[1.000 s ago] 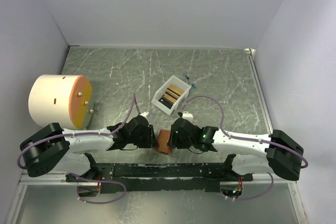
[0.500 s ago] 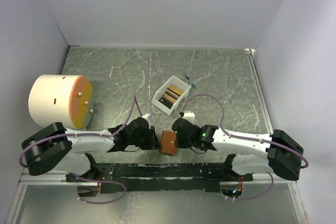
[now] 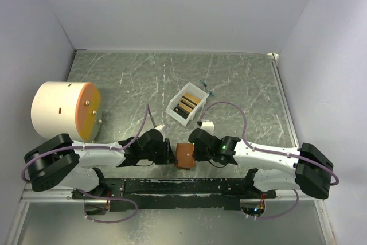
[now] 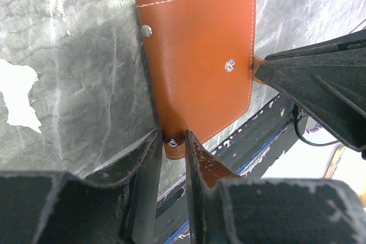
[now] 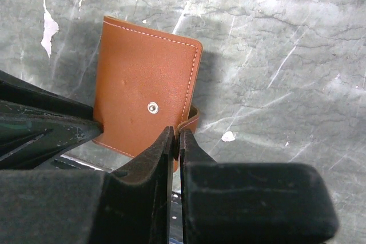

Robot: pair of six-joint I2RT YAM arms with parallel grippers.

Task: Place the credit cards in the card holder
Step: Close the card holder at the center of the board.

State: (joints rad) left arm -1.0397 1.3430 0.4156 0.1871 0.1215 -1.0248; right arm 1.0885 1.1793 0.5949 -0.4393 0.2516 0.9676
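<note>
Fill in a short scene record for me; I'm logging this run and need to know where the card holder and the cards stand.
card holder: brown leather, folded, inside hidden; at the near edge of the table, between the two arms
left gripper: shut on the card holder's edge
right gripper: shut on the snap tab, which is off its stud
credit cards: in the white box, mid-table
other: white cylinder with an orange face, far left
</note>
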